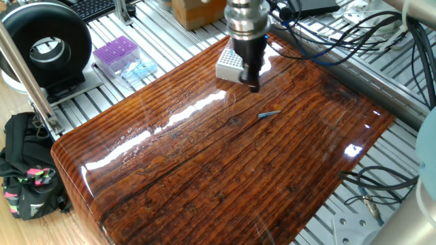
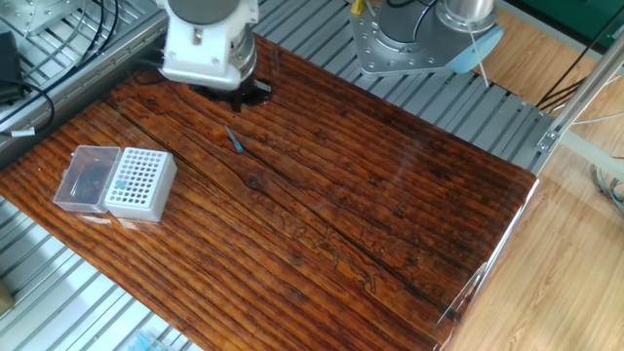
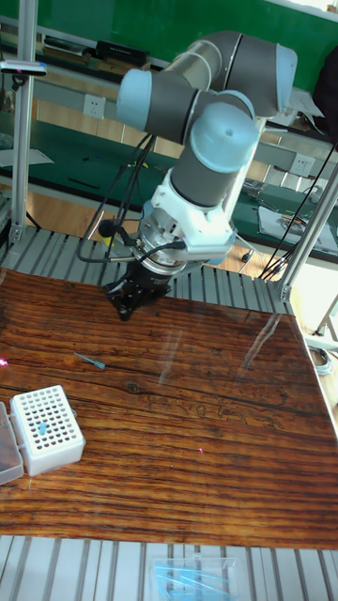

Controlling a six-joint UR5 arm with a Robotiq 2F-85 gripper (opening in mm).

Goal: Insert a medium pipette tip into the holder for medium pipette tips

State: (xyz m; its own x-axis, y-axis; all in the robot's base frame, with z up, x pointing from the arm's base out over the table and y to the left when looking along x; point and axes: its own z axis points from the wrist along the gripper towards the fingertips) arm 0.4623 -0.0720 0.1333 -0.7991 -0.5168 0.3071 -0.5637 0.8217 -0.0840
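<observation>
The medium pipette tip (image 1: pixel 268 115) (image 2: pixel 234 139) (image 3: pixel 91 360) lies flat on the wooden table, a thin blue-grey cone. The holder for medium pipette tips (image 2: pixel 139 183) (image 3: pixel 47 427) is a white box with a hole grid and a clear lid (image 2: pixel 86 177) beside it. In one fixed view my arm partly hides the holder (image 1: pixel 230 66). My gripper (image 1: pixel 253 83) (image 2: pixel 237 97) (image 3: pixel 134 299) hangs well above the wood, a short way from the tip and between it and the holder in one fixed view. Its fingers are closed and hold nothing.
A purple tip rack (image 1: pixel 116 53) and a blue packet (image 1: pixel 139 68) sit on the slatted metal beside the table. A black round device (image 1: pixel 46 47), a black bag (image 1: pixel 27 170) and loose cables (image 1: pixel 327 34) surround it. The arm's base (image 2: pixel 429 39) stands at the table's edge.
</observation>
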